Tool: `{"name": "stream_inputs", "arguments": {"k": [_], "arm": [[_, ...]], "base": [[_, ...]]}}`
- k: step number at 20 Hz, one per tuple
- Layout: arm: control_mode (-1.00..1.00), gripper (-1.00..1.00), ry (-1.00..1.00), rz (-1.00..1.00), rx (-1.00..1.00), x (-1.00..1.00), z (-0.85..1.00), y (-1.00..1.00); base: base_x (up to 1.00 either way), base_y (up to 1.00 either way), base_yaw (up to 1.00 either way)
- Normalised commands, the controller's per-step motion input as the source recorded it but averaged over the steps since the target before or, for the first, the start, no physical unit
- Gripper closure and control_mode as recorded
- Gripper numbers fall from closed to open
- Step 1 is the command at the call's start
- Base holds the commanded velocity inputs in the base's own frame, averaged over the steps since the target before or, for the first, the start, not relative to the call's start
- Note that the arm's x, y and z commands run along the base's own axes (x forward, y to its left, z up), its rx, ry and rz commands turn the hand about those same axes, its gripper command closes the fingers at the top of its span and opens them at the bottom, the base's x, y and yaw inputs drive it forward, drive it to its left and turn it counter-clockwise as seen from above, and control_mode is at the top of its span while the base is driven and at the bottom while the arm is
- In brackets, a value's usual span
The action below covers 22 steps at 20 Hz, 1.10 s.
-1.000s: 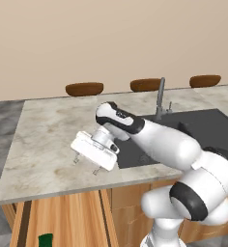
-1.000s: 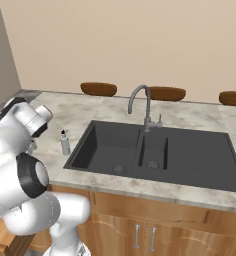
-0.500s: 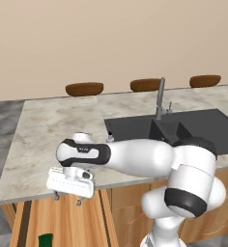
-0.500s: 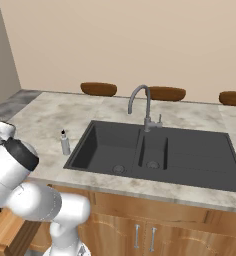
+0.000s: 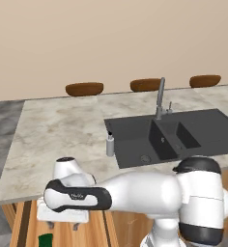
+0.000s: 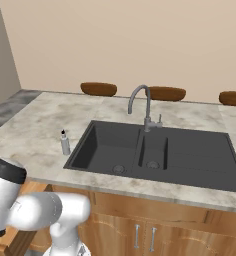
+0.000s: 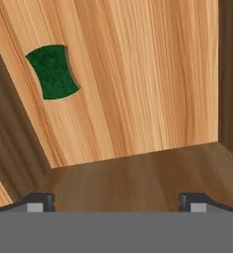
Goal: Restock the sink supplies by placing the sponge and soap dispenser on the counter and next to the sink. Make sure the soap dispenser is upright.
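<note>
The green sponge [image 7: 53,71] lies flat on a light wooden surface inside a wooden compartment below the counter, up and left of my fingertips in the hand view. Part of the sponge [image 5: 46,240] also shows at the bottom of the left base view. My gripper [image 7: 116,202] is open and empty, some way above the sponge. The gripper [image 5: 63,225] hangs under the counter's front left edge. The soap dispenser [image 5: 109,144] [image 6: 65,143] stands upright on the counter [image 5: 53,125] [image 6: 35,130], just left of the sink [image 5: 135,135] [image 6: 110,145].
Darker wooden walls [image 7: 10,148] close in the compartment on the left and right. A grey faucet [image 5: 160,99] [image 6: 140,105] rises behind the sink. Brown stool tops [image 5: 84,89] line the counter's far side. Cabinet doors [image 6: 140,225] sit under the sink.
My arm has swung further down past the counter's front left edge, carrying the hand below the counter top. The jaws stayed open. The soap dispenser has not moved.
</note>
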Motion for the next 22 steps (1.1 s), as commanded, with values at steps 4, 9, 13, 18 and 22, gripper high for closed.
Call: {"name": "stream_inputs", "arguments": {"k": [4, 9, 13, 18, 22], "arm": [[-1.0, -1.0, 0.0, 0.09, 0.0, 0.07, -0.52, -0.1], [-1.0, -1.0, -0.02, 0.1, -0.01, 0.15, -0.55, 0.0], [-1.0, -1.0, -0.09, 0.1, -0.05, 0.05, -0.28, 0.14], [-1.0, -1.0, -0.09, 0.06, -0.12, 0.0, -0.01, 0.34], [-1.0, -1.0, -0.04, 0.08, -0.08, 0.12, -0.24, 0.32]], "base": [[0.0, 0.0, 0.0], [0.0, 0.0, 0.0], [0.0, 0.0, 0.0], [0.0, 0.0, 0.0], [0.0, 0.0, 0.0]]}}
